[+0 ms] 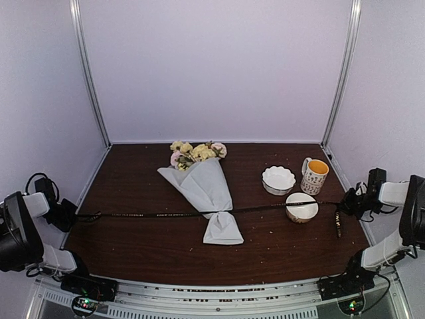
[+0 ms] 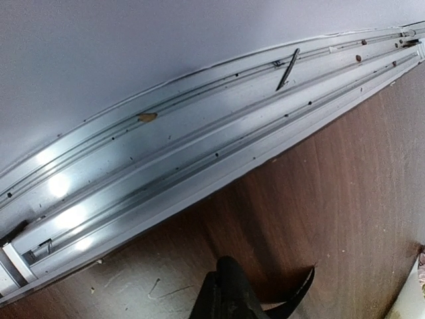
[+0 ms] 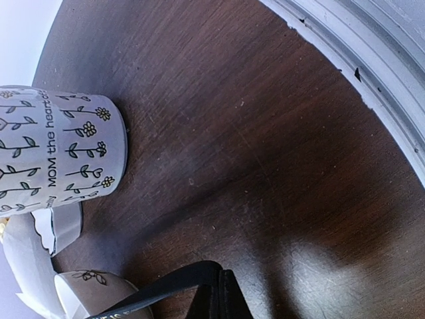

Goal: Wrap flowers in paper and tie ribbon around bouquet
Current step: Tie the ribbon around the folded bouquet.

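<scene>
Bouquet (image 1: 214,199) lies mid-table (image 1: 146,256), flowers (image 1: 196,152) toward back wall, paper (image 1: 199,178) coned round stems. Ribbon (image 1: 153,214) stretched taut left to right across cone's pinched waist (short tail dangles near right gripper). Left gripper (image 1: 72,216) clamped tight on ribbon's left end; right gripper (image 1: 346,202) clamped on other end. Ribbon passes over small bowl (image 1: 301,211); mug (image 1: 313,176), scalloped bowl (image 1: 278,179) behind.

The bouquet (image 1: 202,183) lay at the middle of the table (image 1: 133,246), flowers (image 1: 194,152) far, paper (image 1: 211,193) nearer. The ribbon (image 1: 153,214) ran across the paper's neck, from my left gripper (image 1: 74,216) at the left edge to my right gripper (image 1: 346,201) at the right, passing over the near bowl (image 1: 301,210). Behind it stood the mug (image 1: 313,176), with a second bowl (image 1: 278,179) just left of it.
</scene>
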`<action>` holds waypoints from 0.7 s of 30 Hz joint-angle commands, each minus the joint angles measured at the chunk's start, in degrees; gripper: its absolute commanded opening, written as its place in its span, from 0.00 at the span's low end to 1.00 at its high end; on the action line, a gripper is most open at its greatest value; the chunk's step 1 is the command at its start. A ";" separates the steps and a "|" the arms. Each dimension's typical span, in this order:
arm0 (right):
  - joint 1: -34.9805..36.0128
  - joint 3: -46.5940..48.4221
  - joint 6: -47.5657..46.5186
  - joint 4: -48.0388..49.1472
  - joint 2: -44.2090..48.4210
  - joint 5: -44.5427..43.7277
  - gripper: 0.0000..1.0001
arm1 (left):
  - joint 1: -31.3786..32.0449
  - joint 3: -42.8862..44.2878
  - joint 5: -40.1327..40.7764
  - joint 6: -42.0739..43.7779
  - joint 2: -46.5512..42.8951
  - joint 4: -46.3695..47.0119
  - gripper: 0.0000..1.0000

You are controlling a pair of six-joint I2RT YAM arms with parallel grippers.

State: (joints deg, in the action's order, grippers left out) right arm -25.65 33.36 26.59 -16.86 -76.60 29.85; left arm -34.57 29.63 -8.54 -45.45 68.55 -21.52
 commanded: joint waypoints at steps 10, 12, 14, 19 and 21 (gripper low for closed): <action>3.82 3.06 -1.80 4.38 3.67 -16.56 0.00 | 1.54 1.63 13.73 -0.30 -1.04 11.52 0.00; 10.65 5.73 -2.15 2.60 4.41 -18.16 0.00 | 9.21 3.86 18.18 0.97 -0.57 9.32 0.00; 14.94 8.19 -0.98 1.64 5.76 -18.05 0.00 | 16.32 5.34 21.26 2.16 -0.98 8.51 0.00; 26.01 16.46 -1.48 -2.18 8.82 -19.83 0.00 | 28.59 8.41 24.31 4.92 -4.20 6.43 0.00; 33.04 21.01 -3.27 -4.07 8.48 -19.95 0.00 | 33.32 10.91 25.37 6.62 -5.85 4.42 0.00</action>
State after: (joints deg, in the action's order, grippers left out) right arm -1.58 47.46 25.58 -17.67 -69.17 13.39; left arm -7.31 36.16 10.94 -42.63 65.78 -16.56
